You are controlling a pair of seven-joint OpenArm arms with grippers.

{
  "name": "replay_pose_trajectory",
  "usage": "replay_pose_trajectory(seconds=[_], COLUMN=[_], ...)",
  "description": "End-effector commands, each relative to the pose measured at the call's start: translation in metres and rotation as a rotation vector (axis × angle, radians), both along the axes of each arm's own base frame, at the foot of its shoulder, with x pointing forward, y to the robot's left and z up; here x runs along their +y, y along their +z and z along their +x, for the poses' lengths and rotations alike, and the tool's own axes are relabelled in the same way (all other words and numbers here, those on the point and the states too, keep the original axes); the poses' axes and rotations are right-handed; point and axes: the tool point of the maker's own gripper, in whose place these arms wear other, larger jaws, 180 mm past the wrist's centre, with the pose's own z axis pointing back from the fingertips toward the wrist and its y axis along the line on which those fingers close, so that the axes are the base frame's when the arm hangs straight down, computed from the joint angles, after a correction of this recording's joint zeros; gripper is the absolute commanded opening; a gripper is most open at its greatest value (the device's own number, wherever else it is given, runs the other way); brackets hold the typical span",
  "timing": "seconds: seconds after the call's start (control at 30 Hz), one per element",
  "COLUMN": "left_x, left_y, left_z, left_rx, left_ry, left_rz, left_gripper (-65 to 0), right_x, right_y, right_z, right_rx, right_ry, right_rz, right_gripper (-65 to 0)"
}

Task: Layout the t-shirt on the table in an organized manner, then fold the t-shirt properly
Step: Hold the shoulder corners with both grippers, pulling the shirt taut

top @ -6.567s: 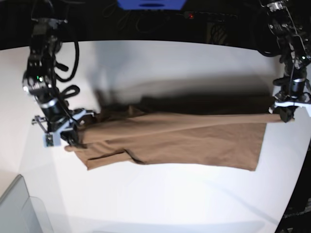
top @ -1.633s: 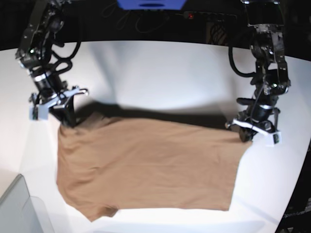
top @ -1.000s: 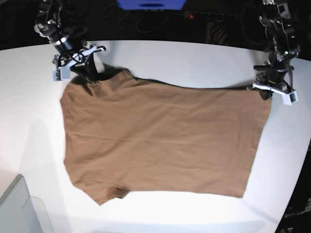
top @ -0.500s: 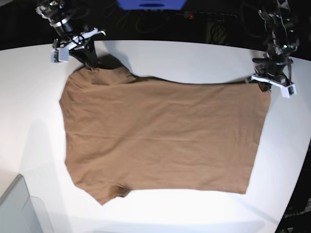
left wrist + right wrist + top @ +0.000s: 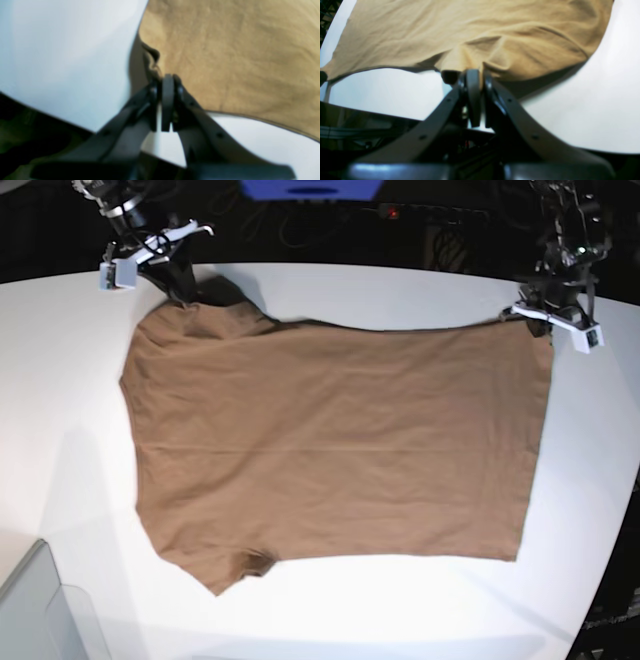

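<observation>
White table carries the t-shirt, spread nearly flat in its middle. Left gripper is clamped on a far hem corner and right gripper on the far shoulder. To finish well, lower both corners evenly, keeping the edge taut, then release.

both wrist views are blurred; the t-shirt runs off their edges, and the bin is cut off at the base view's corner.
</observation>
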Motion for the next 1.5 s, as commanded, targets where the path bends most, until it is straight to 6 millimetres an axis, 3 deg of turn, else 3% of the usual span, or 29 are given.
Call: replay_pose_trajectory(seconds=[0.0,0.33,0.43,0.57,0.7,0.83,1.13,1.37,1.47], left_x=[0.002,0.004,-0.007,-0.023,-0.019,-0.008,0.019,0.051,0.058], left_y=[0.009,0.004,0.004,0.004,0.003,0.006,0.015,0.029,0.039], left_z=[0.004,-0.002,-0.005,-0.008,-0.011,-0.02,-0.026,-0.03,-0.018], left_rx=[-0.03,-0.009,-0.014,-0.025,-0.018,-0.027,-0.045,-0.078,-0.121], left_ry=[-0.007,-0.009,-0.079,-0.197,-0.188,-0.128,-0.049,0.04,0.058], left_rz=[0.015,0.023,0.007,-0.012,-0.01,-0.005,0.029,0.069,0.079], left_gripper=[-64.9,-64.5,-63.9,-53.9,-42.7,-38.6,-38.5,-38.7,-38.7], right_x=[-0.001,-0.003,-0.003,-0.004,-0.003,-0.003,-0.026,-0.027,-0.03], right_y=[0.008,-0.008,-0.008,-0.009,-0.009,-0.012,-0.002,0.005,0.001], right_z=[0.0,-0.009,-0.009,-0.015,-0.019,-0.029,-0.022,0.002,0.014], right_rx=[-0.029,0.017,0.019,0.033,0.04,0.064,-0.004,-0.062,-0.075], right_ry=[-0.001,-0.016,-0.015,-0.013,-0.014,-0.016,-0.089,-0.087,-0.096], right_rz=[0.008,0.021,0.019,0.017,0.019,0.021,-0.006,-0.008,-0.004], right_gripper=[-65.0,-65.0,-63.5,-48.9,-34.8,-26.2,-25.8,-25.8,-25.8])
